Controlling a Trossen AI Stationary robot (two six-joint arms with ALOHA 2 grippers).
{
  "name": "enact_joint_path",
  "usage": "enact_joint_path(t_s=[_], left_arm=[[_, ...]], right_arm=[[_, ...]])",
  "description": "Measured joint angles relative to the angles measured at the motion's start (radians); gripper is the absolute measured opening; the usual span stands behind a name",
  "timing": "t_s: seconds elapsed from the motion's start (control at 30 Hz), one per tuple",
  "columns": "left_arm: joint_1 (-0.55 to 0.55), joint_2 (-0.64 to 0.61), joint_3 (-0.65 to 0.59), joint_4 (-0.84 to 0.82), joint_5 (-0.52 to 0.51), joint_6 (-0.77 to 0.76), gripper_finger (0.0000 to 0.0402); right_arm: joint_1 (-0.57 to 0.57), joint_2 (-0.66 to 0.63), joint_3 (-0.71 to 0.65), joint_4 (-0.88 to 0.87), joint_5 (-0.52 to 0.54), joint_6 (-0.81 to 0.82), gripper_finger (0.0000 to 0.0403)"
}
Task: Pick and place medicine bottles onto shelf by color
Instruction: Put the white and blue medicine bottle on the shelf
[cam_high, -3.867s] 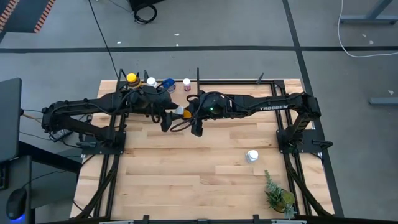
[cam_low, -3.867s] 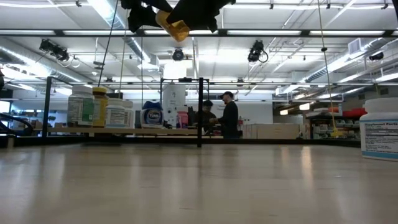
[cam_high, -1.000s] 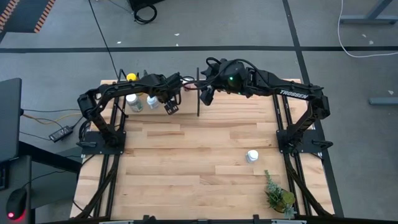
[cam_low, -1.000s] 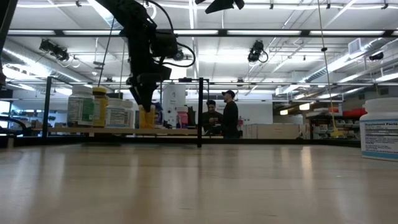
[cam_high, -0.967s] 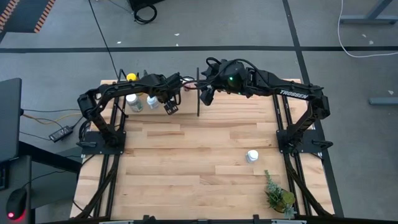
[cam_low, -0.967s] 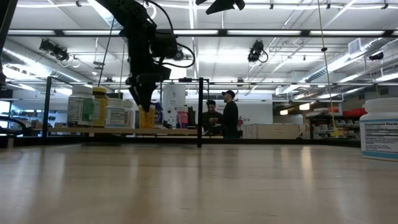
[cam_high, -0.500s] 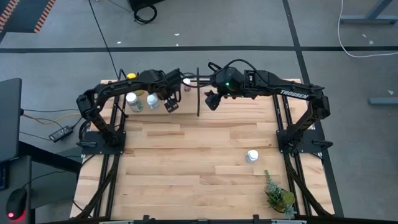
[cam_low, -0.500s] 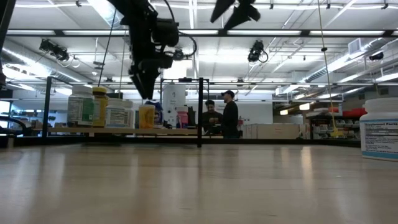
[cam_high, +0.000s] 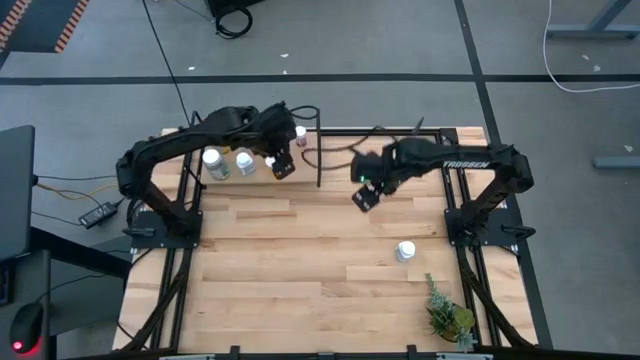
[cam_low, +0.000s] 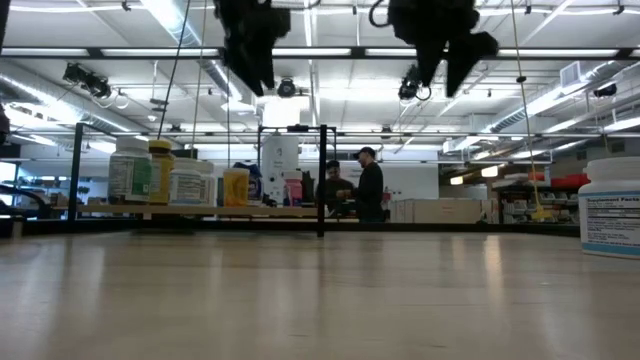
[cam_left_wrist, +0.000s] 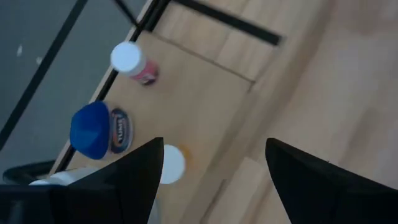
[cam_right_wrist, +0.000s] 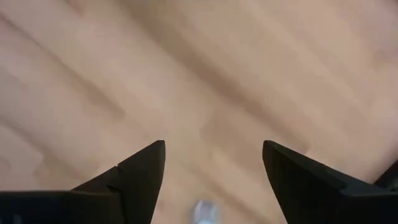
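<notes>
The shelf (cam_low: 200, 211) runs along the table's far edge, with a black upright divider (cam_high: 318, 152). On it stand white bottles (cam_high: 212, 160), a yellow-capped one (cam_low: 160, 170), an orange bottle (cam_low: 235, 187), a blue one (cam_left_wrist: 93, 127) and a white-capped pink one (cam_left_wrist: 132, 60), all on their bases. One more white bottle (cam_high: 404, 250) stands on the tabletop at the near right. My left gripper (cam_high: 282, 167) hangs open and empty above the shelf's bottles. My right gripper (cam_high: 362, 197) is open and empty over mid-table, up and away from that white bottle.
A small green plant (cam_high: 447, 315) stands at the table's near right corner. Black rails frame the table's left and right sides. Bare planks (cam_high: 300, 270) lie between the shelf and the near edge. People stand in the room behind (cam_low: 362, 185).
My left gripper has let go of the orange bottle, which now stands on the shelf, and has risen up from it. My right gripper has swung from beside the divider toward the table's near and right edges and has come lower.
</notes>
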Motion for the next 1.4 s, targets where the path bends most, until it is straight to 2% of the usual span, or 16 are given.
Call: enact_joint_path(t_s=[0.27,0.4,0.63,1.03,1.27,1.4], left_arm=[[-0.133,-0.132,-0.001,0.006,0.001,-0.029,0.0288],[-0.191,-0.178,-0.001,0.006,0.001,-0.072,0.0288],[-0.275,-0.220,-0.001,-0.016,0.000,-0.138,0.0288],[-0.350,-0.235,-0.002,-0.060,-0.034,-0.169,0.0288],[-0.349,-0.235,-0.002,-0.063,-0.034,-0.187,0.0288],[-0.349,-0.235,-0.002,-0.063,-0.034,-0.192,0.0288]], right_arm=[[0.148,0.000,-0.239,0.033,-0.158,0.283,0.0276],[0.219,0.001,-0.326,0.111,-0.235,0.393,0.0276],[0.311,0.000,-0.397,0.095,-0.232,0.543,0.0277],[0.357,0.000,-0.507,0.129,-0.238,0.614,0.0302],[0.357,0.000,-0.588,0.256,-0.323,0.600,0.0287],[0.357,0.000,-0.590,0.269,-0.324,0.595,0.0273]])
